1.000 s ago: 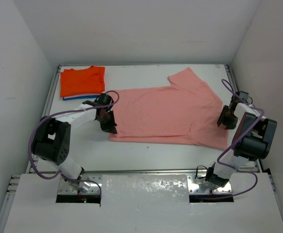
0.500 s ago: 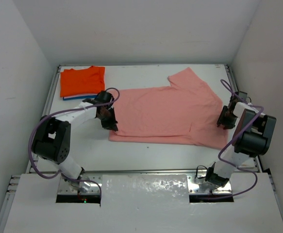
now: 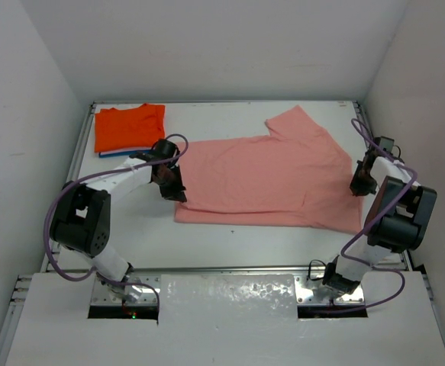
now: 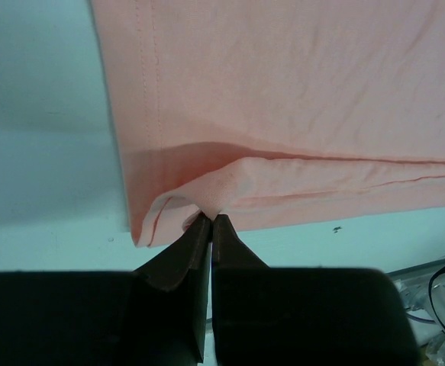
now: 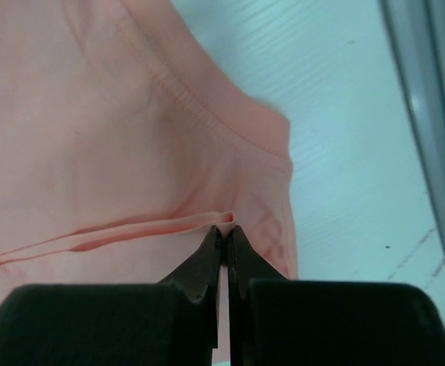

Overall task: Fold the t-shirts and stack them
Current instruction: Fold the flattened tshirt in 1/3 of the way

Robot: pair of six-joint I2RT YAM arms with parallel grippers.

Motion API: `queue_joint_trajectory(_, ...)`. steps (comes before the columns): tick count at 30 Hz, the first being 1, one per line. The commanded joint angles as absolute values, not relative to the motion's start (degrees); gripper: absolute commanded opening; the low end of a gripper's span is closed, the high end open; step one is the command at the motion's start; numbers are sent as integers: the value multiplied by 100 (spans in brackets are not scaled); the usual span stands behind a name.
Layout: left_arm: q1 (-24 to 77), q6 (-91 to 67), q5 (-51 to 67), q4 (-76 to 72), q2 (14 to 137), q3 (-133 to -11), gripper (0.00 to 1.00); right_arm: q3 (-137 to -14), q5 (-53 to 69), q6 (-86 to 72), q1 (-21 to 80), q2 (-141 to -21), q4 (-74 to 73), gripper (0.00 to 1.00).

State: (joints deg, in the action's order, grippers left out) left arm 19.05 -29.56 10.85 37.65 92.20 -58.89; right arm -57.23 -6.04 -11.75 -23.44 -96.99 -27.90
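Folding of pink t-shirt (image 3: 268,179) at frame centre seems started: left hand (image 4: 209,221) & right hand (image 5: 226,229) each clamped on its edge, next prob. needs even lift.

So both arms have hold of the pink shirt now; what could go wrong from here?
The left jaws are shut on only a small pucker at the hem corner of the pale salmon-pink cloth t-shirt; it may slip free on lifting.
The right jaws pinch a thin ridge beside the ribbed collar, possibly just the top layer, so the layers could separate.
The folded bright orange cloth t-shirt lies close to the left arm; a wide sweep might disturb it.
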Motion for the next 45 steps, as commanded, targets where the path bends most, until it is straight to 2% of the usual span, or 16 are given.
queue_joint_trajectory(1, 1960, -3076, 1151, 3718, 9150, -6091, 0, -6047, -931, -1125, -2338, -9404, -2891, 0)
queue_joint_trajectory(18, 1767, -3375, 870, 3850, 8859, -6416, 0, -6661, -545, -1318, -2338, -9105, -2769, 0)
queue_joint_trajectory(36, 1222, -3463, 870, 3586, 9439, -6829, 0, -7567, 668, -1740, -2250, -9957, -1986, 0)
queue_joint_trajectory(45, 1134, -3507, 730, 3481, 9615, -6724, 0, -7243, 562, -1582, -1882, -10081, -1223, 1)
